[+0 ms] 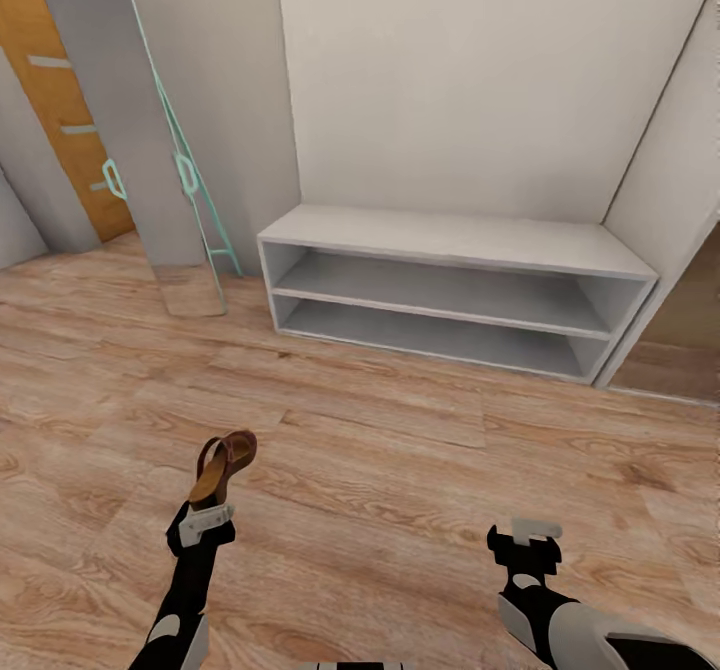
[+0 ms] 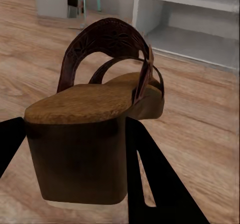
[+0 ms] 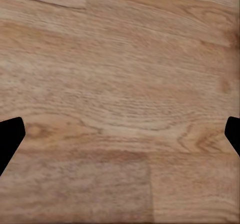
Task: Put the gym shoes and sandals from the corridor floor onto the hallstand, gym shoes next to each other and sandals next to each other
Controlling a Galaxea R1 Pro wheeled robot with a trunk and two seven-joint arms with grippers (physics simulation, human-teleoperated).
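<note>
One brown sandal [image 1: 224,465] is up off the corridor floor [image 1: 400,470], held at its heel block by the left gripper [image 1: 207,522], toe and strap arch pointing forward toward the hallstand [image 1: 450,290]. In the left wrist view the sandal [image 2: 100,129] sits between the dark fingers [image 2: 150,179], heel nearest the camera, long axis running away from the claw toward the rack shelves [image 2: 200,38], so the left claw is clenched on the sandal. The hallstand is ahead and a bit right of the held sandal, well apart, with bare floor between; both open shelves and the flat top look bare. Next move, likely: carry the sandal forward and set it on a shelf, toe-first. The right gripper [image 1: 530,540] hangs low over the floor on the right, fingers [image 3: 11,139] spread wide apart with nothing between them but floor planks [image 3: 120,103], released and touching nothing. A tall mirror [image 1: 130,130] leans on the wall left of the rack.
</note>
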